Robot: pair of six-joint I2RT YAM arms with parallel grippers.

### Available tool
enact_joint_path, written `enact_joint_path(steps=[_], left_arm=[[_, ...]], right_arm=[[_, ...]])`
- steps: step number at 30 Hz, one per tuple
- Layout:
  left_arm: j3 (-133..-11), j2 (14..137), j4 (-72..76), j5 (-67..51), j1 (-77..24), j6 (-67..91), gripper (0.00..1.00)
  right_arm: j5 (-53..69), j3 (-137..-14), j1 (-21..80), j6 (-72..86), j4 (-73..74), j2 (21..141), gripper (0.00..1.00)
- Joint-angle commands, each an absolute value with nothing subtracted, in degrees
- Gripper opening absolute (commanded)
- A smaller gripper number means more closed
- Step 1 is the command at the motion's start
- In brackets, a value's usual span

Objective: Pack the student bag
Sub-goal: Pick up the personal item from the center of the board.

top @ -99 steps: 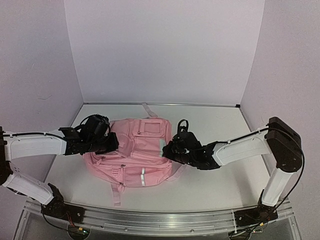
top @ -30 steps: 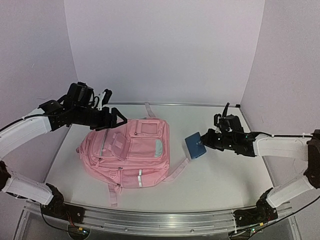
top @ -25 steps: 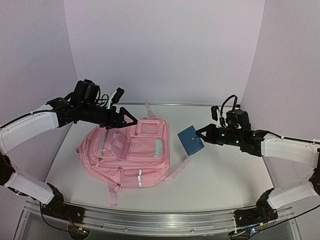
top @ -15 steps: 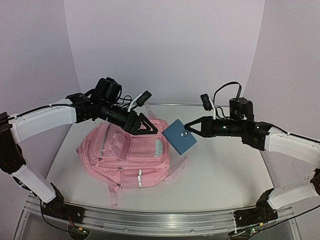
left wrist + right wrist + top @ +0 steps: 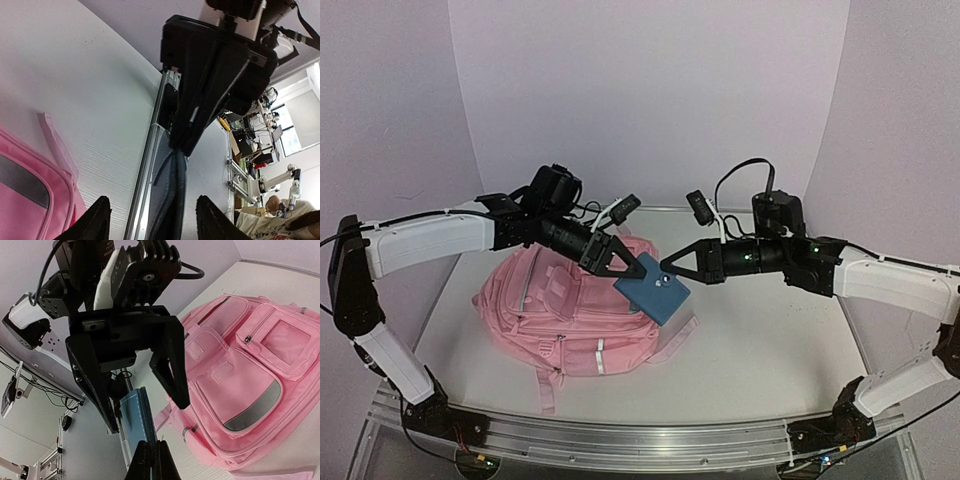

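the student bag (image 5: 570, 310) lies flat on the table (image 5: 760, 350), left of centre, now released. the blue notebook (image 5: 655, 290) has risen above its right edge, pinched by the right gripper (image 5: 667, 266). the left gripper (image 5: 623, 268) has swung over, jaws spread astride it: probably a handover, so nothing is packed yet.

student bag (image 5: 570, 320): pink, grey stripes | book (image 5: 655, 292): blue

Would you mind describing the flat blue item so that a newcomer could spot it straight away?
Start at the pink backpack lying on the white table. Just above it, the right hand pinches one edge of a thin notebook, while the left hand straddles the opposite edge. It is the only blue thing in view.
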State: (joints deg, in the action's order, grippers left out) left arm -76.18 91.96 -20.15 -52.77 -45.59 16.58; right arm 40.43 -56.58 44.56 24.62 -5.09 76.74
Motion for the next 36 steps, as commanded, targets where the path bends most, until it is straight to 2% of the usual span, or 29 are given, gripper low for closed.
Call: enact_joint_path(steps=[1,2,5,6,7,8,11,13,15,18,28,31,36], left_arm=[[-78.08,92.60,-14.55,-57.92,-46.11,19.14,0.48],[-77.71,92.69,-13.82,-58.69,-46.19,19.83,0.43],[-76.29,92.43,-11.15,-59.99,-46.23,21.45,0.16],[-75.51,91.96,-10.31,-59.85,-46.24,21.72,0.06],[-74.73,91.29,-9.73,-58.86,-46.23,21.93,0.02],[-73.81,90.44,-9.23,-57.24,-46.23,22.35,0.00],[-71.73,87.88,-9.92,-49.52,-45.81,23.36,0.00],[-70.45,86.65,-10.94,-45.62,-44.30,24.77,0.00],[-68.13,85.00,-10.05,-43.97,-41.73,27.86,0.00],[-64.45,82.18,-10.13,-42.09,-37.38,30.81,0.00],[-59.65,75.56,-26.71,-33.50,-25.80,31.48,0.00],[-58.30,74.65,-28.29,-33.11,-23.57,31.57,0.00],[-57.41,74.01,-32.57,-28.54,-22.04,29.60,0.00]], right_arm=[[40.63,-59.76,45.22,23.01,-6.35,77.54,0.00],[40.45,-59.89,45.28,22.95,-6.33,77.69,0.00],[39.36,-60.27,45.41,22.97,-6.27,78.19,0.02],[38.58,-60.29,45.41,23.18,-6.24,78.30,0.11],[37.08,-60.26,45.42,23.62,-6.24,78.27,0.30],[34.96,-60.14,45.42,23.95,-6.21,78.20,0.44],[28.37,-59.41,45.34,25.28,-6.03,77.66,0.70],[23.76,-58.60,45.38,26.66,-5.97,77.09,0.84],[18.97,-57.60,45.41,28.14,-5.75,76.58,0.92],[14.36,-56.38,45.38,30.06,-4.93,76.64,0.95],[8.08,-54.84,45.59,35.18,-4.05,80.54,0.95],[6.45,-56.74,47.90,35.93,-4.02,83.42,0.93],[-4.80,-62.98,54.17,37.75,0.23,89.43,0.90]])
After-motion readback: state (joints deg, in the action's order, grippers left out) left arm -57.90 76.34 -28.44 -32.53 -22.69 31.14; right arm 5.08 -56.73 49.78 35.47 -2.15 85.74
